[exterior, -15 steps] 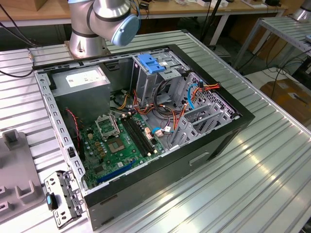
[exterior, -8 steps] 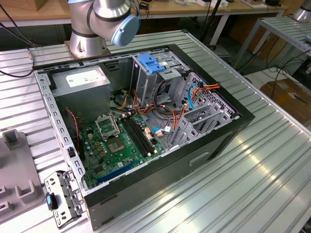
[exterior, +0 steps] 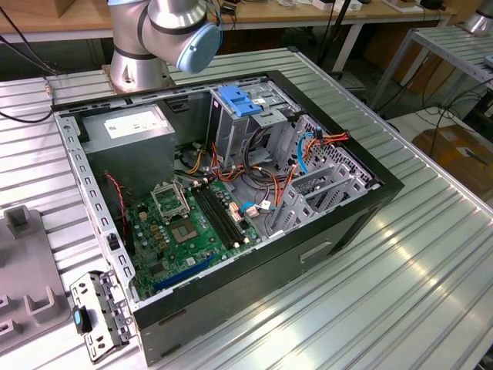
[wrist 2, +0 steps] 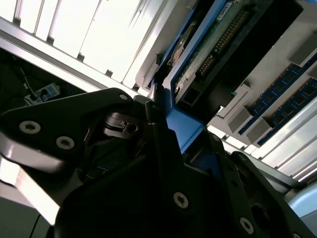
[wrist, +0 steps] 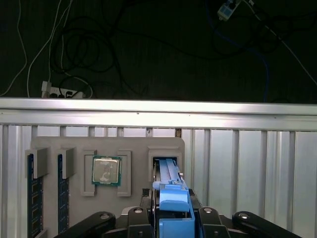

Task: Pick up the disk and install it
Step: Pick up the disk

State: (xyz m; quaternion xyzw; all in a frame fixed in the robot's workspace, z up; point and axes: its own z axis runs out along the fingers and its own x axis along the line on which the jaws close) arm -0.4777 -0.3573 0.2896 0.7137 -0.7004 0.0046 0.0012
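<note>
Tabletop [exterior: 400, 254]: ribbed aluminium; it carries everything below.
Computer case [exterior: 254, 277]: black tower lying on its side in the middle of the tabletop, with the open side up.
Arm [exterior: 166, 31]: its grey base stands on the tabletop just beside the case's power-supply corner.
Power supply [exterior: 127, 127]: grey metal box with a white sticker, in the case corner nearest the arm base.
Motherboard [exterior: 192, 227]: green, flat on the case floor, with red and orange cables running across to the drive cage.
Drive cage [exterior: 231, 131]: upright grey metal bay beside the power supply, with a flat blue latch piece [exterior: 237, 101] on top.
Tray [wrist: 133, 148]: grey moulded holder, seen in the first wrist view against the tabletop's railed edge.
The disk [wrist: 168, 171]: stands on edge in the slot at the tray end opposite the memory sticks. In the second wrist view its connector edge [wrist 2: 218, 39] and blue side rail show.
Tool [wrist: 174, 218]: directly over the disk's slot. Its black fingers [wrist 2: 158, 148] sit on either side of the blue rail and appear clamped on it, though contact is hard to confirm.
Memory sticks [wrist: 32, 193]: two, upright in slots at the tray's other end.
Processor [wrist: 106, 170]: square chip in a recess between the memory sticks and the disk's slot.
</note>
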